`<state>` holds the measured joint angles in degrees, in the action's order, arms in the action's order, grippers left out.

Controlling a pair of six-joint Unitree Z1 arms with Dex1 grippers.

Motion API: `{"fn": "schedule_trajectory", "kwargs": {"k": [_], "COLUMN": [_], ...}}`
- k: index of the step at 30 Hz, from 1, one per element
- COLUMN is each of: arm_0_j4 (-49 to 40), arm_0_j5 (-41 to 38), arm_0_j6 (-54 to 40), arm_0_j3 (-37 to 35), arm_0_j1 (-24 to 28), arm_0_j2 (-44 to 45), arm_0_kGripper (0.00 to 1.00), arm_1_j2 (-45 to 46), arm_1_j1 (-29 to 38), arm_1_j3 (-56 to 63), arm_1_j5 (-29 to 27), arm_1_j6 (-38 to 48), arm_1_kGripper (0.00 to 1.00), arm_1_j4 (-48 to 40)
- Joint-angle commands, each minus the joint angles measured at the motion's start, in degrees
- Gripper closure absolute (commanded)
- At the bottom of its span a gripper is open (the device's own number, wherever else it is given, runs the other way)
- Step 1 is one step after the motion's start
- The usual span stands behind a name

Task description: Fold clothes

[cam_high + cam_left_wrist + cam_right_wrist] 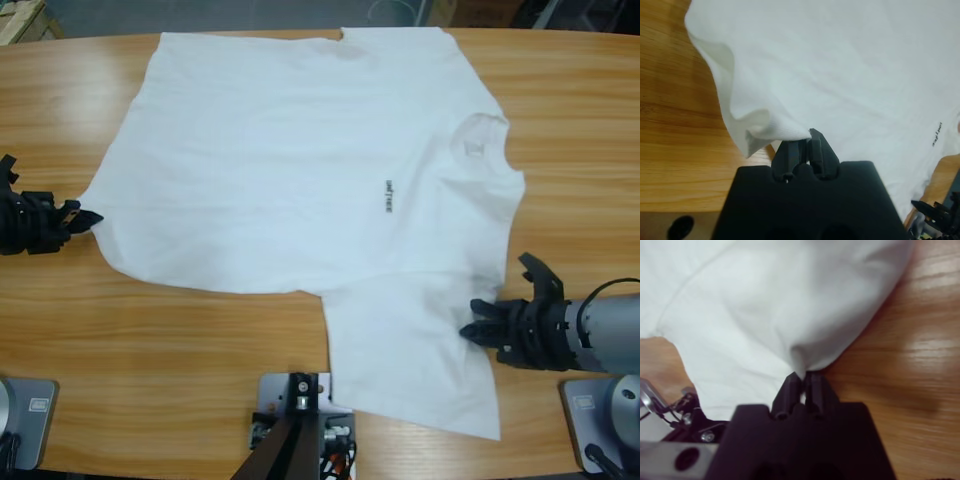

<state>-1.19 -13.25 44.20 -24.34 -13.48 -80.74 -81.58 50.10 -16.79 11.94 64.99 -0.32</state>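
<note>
left gripper [88, 216]: at the left edge of the high view, low over the worktop, jaws pressed together on the hem corner of the t-shirt; in the left wrist view [805, 142] the cloth bunches into a small fold right at the jaw tips and lifts a little off the wood.
worktop [150, 340]: long, pale wood with a visible grain, carrying the whole garment; bare wood shows on the near side and at both ends.
t-shirt [300, 160]: white, short-sleeved, spread mostly flat and lying sideways in the high view, hem toward the left, neck toward the right; its far edge reaches the back of the worktop.
logo [388, 196]: small dark lettering on the chest, left of the collar; also seen at the right side of the left wrist view [937, 134].
collar [482, 135]: ribbed crew neck, at the right end of the garment, lying flat.
near sleeve [410, 350]: spread out toward the front edge of the worktop, its edge just beside the rig post.
right gripper [478, 330]: coming in from the right edge of the high view, jaws pinching the right-hand edge of the near sleeve; in the right wrist view [802, 382] the white cloth gathers into a point between the closed jaws, with bare wood to the right of it.
</note>
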Motion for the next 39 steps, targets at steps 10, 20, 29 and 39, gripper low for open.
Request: {"fn": "schedule_trajectory", "kwargs": {"k": [10,20,29,39], "arm_0_j4": [-0.2,-2.0,-1.9,-1.9], "arm_0_j5": [-1.3,-2.1,-2.3,-2.3], "arm_0_j6": [-1.8,-4.4,-5.6,-6.6], "arm_0_j3": [-3.9,-6.4,-8.3,-12.2], "arm_0_j1": [0.7,5.4,5.9,6.8], "arm_0_j2": [2.8,1.7,-0.4,-4.7], "arm_0_kGripper": [1.0,1.0,1.0,1.0], "arm_1_j2": [14.5,12.2,4.3,-2.1], "arm_1_j1": [-11.9,-23.0,-30.1,-33.8], "arm_1_j3": [-16.1,-24.5,-31.8,-37.2], "arm_1_j5": [-1.0,3.9,7.2,7.9], "arm_1_j6": [-21.0,-33.6,-43.9,-50.1], "arm_1_kGripper": [1.0,1.0,1.0,1.0], "arm_1_j4": [26.8,32.5,35.5,37.4]}}
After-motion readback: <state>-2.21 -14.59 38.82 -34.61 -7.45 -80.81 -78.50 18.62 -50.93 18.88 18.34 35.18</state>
